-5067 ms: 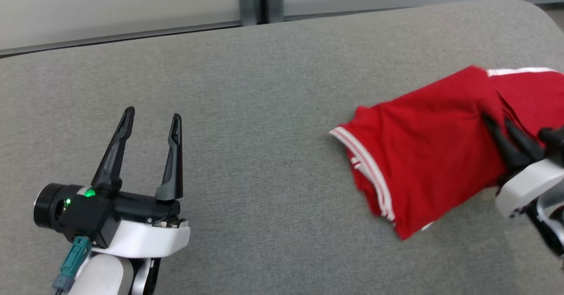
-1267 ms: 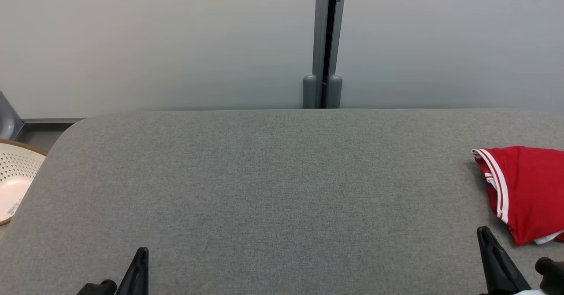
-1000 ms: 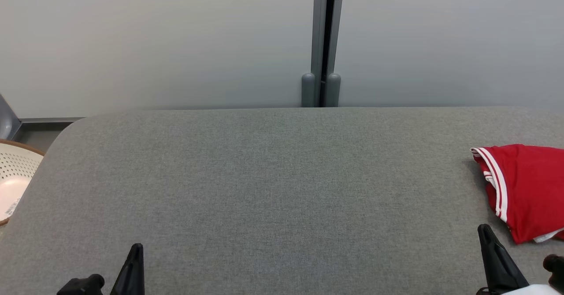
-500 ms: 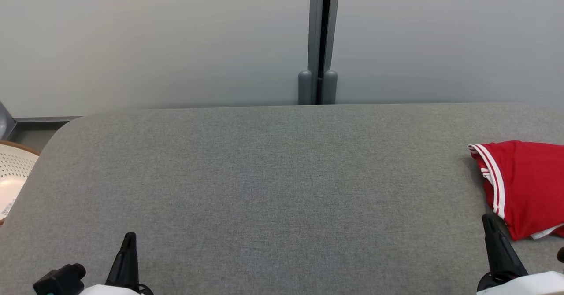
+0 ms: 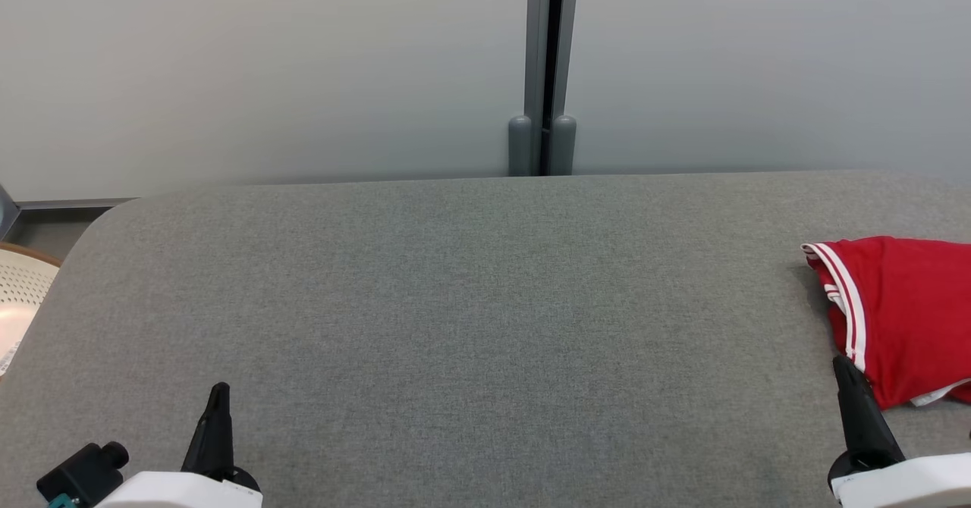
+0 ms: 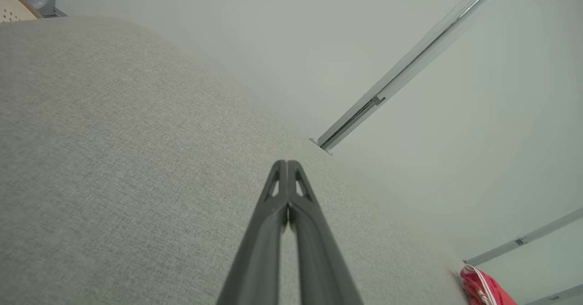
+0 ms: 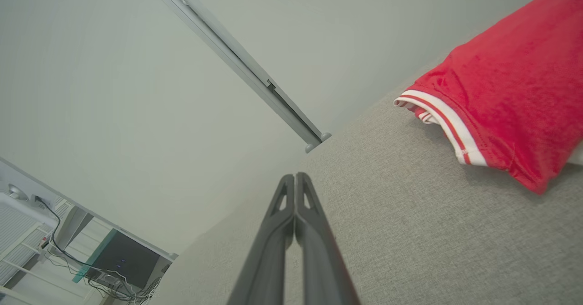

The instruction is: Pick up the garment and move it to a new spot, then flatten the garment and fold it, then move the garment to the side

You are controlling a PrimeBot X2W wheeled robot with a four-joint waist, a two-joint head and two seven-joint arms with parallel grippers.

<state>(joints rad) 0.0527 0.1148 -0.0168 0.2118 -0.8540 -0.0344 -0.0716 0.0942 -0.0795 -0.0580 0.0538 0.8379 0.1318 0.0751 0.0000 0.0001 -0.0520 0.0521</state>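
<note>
The garment (image 5: 903, 318) is a red piece with white-striped trim, lying folded at the right edge of the grey padded table (image 5: 470, 303); part of it runs out of the head view. It also lies at the upper right of the right wrist view (image 7: 514, 95) and tiny at the lower right of the left wrist view (image 6: 485, 291). My right gripper (image 5: 844, 368) is shut and empty, just left of the garment's near corner. In its own view (image 7: 295, 177) the fingers press together. My left gripper (image 5: 218, 394) sits at the lower left, shut and empty (image 6: 287, 165).
A white perforated basket (image 5: 19, 307) stands off the table's left end. Behind the table rises a pale wall with a grey vertical post (image 5: 542, 76). Shelving with cables and a dark box (image 7: 114, 261) shows in the right wrist view.
Five seconds ago my right gripper held the garment and the left was open; now both are shut and empty. Over the last second the head view drifted and both grippers rose slightly into it.
</note>
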